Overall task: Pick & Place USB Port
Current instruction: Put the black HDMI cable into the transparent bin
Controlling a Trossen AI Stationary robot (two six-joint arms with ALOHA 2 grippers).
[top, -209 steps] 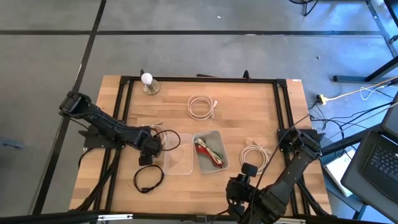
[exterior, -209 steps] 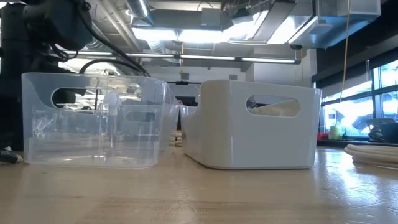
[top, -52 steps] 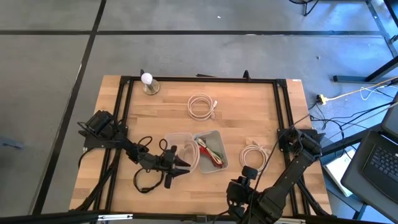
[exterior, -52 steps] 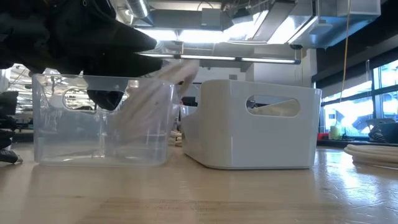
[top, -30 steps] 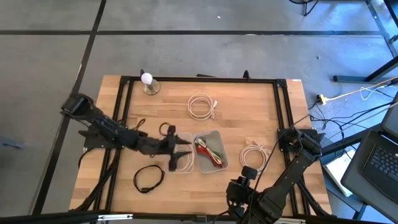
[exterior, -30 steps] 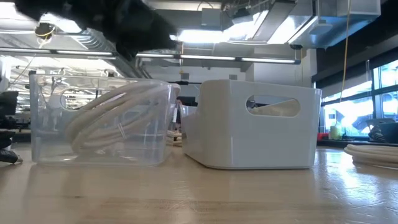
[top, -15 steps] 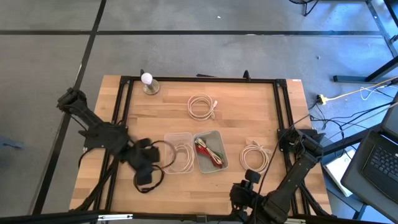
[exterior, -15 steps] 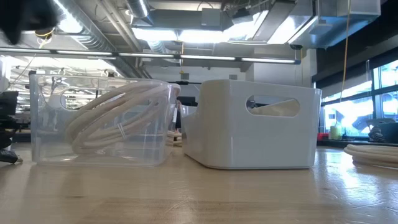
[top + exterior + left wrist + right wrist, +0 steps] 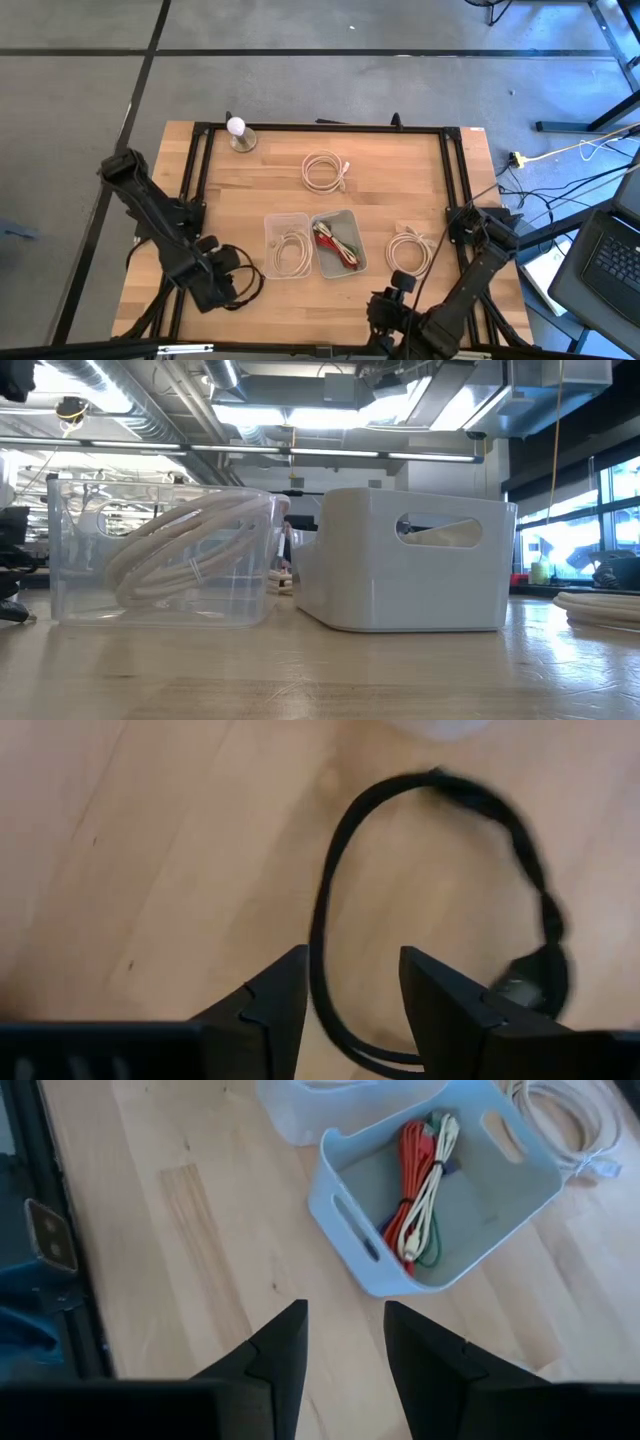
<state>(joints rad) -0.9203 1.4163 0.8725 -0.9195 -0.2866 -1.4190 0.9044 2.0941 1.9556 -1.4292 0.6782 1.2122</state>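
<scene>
A black cable loop lies flat on the table near its near-left corner. My left gripper hangs over it, open. In the left wrist view the loop runs under the gap of my left gripper; I see no touch. A white coiled cable lies in the clear bin, leaning against its wall in the low view. My right gripper is open, waiting at the near edge.
A grey bin with red, white and green cables stands against the clear bin's right side. Loose white coils lie toward the far side and to the right. A small lamp stands at the far-left corner.
My left gripper has drawn back from above the clear bin toward the table's left and near edge, and now hangs over the black loop. The white cable has been put in the clear bin.
</scene>
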